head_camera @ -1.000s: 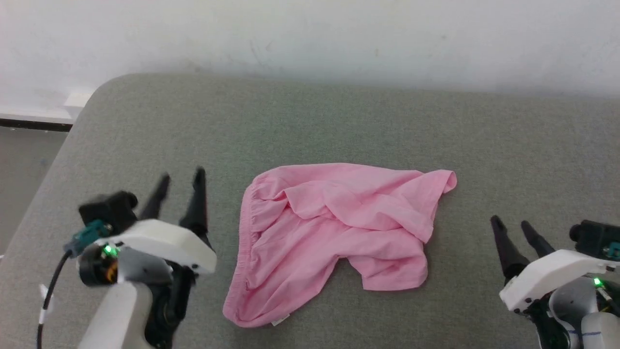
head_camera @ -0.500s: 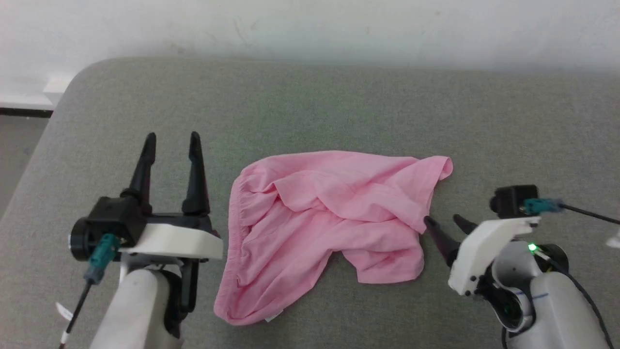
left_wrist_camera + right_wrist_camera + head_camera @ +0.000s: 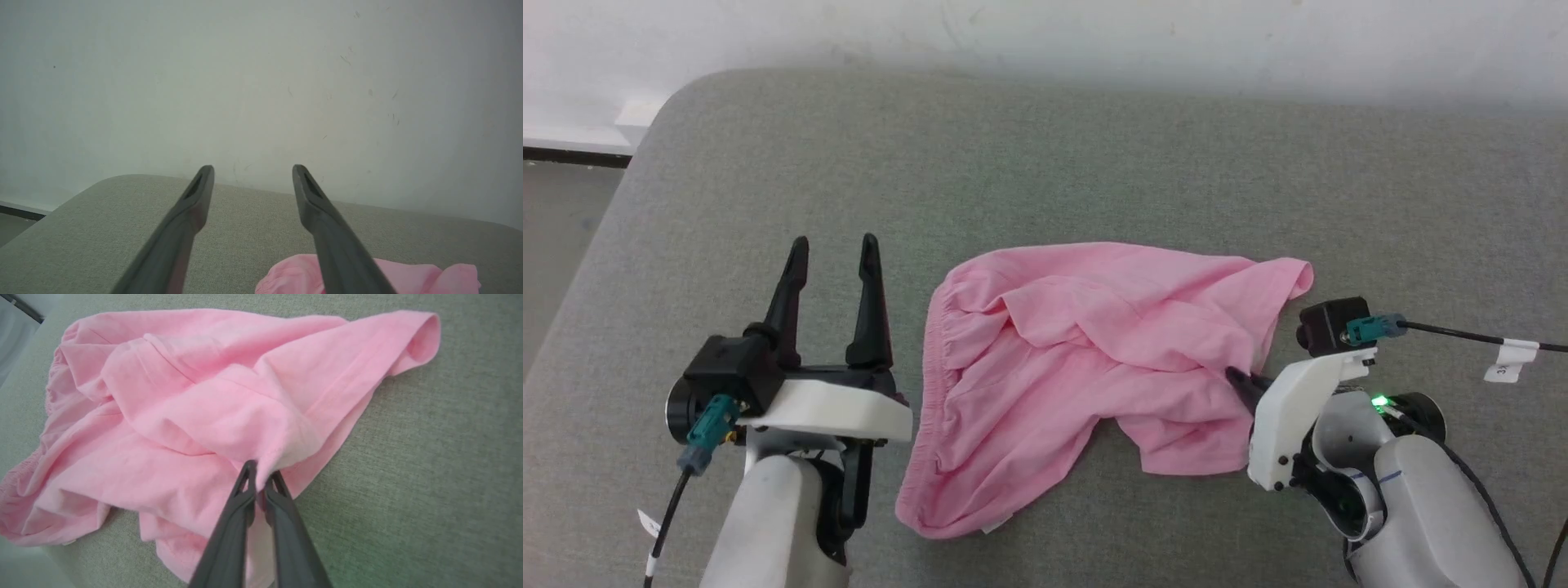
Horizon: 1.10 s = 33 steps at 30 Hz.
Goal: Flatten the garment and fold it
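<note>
1. The garment (image 3: 1078, 343) lies crumpled midway on the grey pad (image 3: 1045, 147), long axis running left to right between my arms.
2. My right gripper (image 3: 259, 475) is pinched onto a folded-over leg edge (image 3: 286, 451) at its right side.
3. My left gripper (image 3: 836, 245) stands wide and empty just beside the waistband (image 3: 931, 367) (the nearer arm for that end).

The right tool (image 3: 258, 470) has reached the garment (image 3: 1078, 343) and pinched its edge.

garment (image 3: 1086, 359) on cushion (image 3: 1045, 163), left claw (image 3: 835, 241) to its left, right claw (image 3: 1237, 377) at its right edge
</note>
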### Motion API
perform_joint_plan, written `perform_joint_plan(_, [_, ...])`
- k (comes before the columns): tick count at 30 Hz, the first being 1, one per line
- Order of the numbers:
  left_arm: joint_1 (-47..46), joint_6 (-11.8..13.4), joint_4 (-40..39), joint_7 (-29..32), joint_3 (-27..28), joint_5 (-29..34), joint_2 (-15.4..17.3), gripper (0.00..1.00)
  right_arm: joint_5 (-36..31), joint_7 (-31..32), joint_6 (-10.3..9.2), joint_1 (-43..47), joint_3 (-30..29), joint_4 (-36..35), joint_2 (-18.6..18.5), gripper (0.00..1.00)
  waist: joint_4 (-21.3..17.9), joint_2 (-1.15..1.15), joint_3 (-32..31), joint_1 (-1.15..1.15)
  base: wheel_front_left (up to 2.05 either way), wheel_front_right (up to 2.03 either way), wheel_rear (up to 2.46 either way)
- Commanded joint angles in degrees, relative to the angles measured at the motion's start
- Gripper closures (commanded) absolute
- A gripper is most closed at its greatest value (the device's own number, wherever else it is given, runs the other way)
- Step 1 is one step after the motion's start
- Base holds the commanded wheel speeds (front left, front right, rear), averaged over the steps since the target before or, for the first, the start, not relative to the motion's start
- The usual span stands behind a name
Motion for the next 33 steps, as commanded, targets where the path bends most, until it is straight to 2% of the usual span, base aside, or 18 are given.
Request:
perform_joint_plan(1, [0.22,-0.62,0.44,-0.25,0.56,0.74,-0.47,0.00,-0.34,-0.53,-0.05,-0.82,0.01,-0.05,0.04,1.00,-0.20,0.00,-0.09,0.00,0.00,0.00,0.00])
perform_joint_plan(6, [0.51,-1.58,1.51,-0.25,1.52,1.05,-1.45,0.00,0.03,-0.71,-0.05,-1.51,-1.73,-2.14,-0.43,1.00,-0.72,0.00,-0.21,0.00,0.00,0.00,0.00])
perform_joint_plan(14, [-0.56,-2.49,1.45,-0.26,2.10,1.83,-2.38,0.00,-1.43,1.65,-0.05,-8.29,-6.76,-3.34,-5.17,1.00,-0.45,0.00,2.38,0.00,0.00,0.00,0.00])
perform_joint_plan(19, [-2.62,-2.99,1.89,-0.26,0.99,2.37,-2.85,0.00,-5.47,1.77,-0.05,-19.33,-10.97,3.49,-8.27,1.00,0.85,0.00,5.63,0.00,0.00,0.00,0.00])
perform_joint_plan(25, [-5.30,-3.26,3.06,-0.26,-1.36,2.35,-3.19,0.00,-12.40,-1.63,-0.05,-28.84,-16.76,15.26,-8.02,1.00,3.05,0.00,9.07,0.00,0.00,0.00,0.00])
perform_joint_plan(26, [-5.61,-3.21,3.29,-0.26,-1.66,2.22,-3.23,0.00,-13.30,-2.18,-0.05,-29.59,-17.21,17.14,-7.55,0.92,3.22,0.00,9.48,0.00,0.00,0.00,0.00])
perform_joint_plan(27, [-5.86,-3.16,3.59,-0.26,-1.96,2.04,-3.25,0.00,-14.10,-2.17,-0.05,-30.02,-17.05,19.14,-7.11,0.00,3.33,0.00,9.71,0.00,0.00,0.00,0.00])
perform_joint_plan(33, [-6.17,-2.86,5.22,-0.26,-2.07,1.32,-3.32,0.00,-15.42,-6.29,-0.05,-31.68,-16.91,25.58,-7.35,0.00,2.39,0.00,8.74,0.00,0.00,0.00,0.00])
